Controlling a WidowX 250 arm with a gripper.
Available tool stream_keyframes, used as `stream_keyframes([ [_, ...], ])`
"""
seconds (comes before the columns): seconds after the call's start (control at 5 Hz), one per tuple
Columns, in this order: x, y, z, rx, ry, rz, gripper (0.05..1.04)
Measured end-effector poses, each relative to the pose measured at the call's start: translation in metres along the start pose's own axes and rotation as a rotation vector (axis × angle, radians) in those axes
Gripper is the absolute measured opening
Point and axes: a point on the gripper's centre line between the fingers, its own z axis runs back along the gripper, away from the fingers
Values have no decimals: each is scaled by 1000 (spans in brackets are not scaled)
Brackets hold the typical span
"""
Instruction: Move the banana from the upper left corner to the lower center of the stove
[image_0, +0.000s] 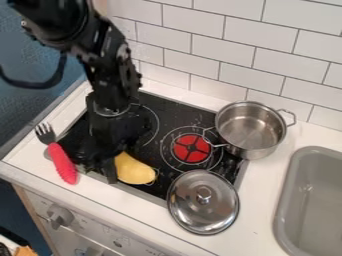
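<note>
Currently | we see the tool (110, 161) low over the stove's near-left part; we can't tell its opening or whether it grips anything | banana (135, 170): just right of it, at the stove (155, 149)'s near side, left of the steel lid (203, 202).

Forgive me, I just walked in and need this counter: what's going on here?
A black robot arm has its end effector down at the banana, near the front edge of the stove; whether it grips it, I can't tell. A red-handled fork lies to the left, and a metal pot and a lid are to the right.
</note>
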Motion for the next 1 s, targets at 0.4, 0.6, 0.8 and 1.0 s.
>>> stream_keyframes([
  [0.4, 12, 4, -14, -14, -1, 47, 646],
  [0.6, 11, 6, -14, -9, 21, 36, 925],
  [0.8, 12, 9, -7, 12, 21, 39, 1005],
  [1.0, 15, 6, 0, 30, 20, 16, 1000],
])
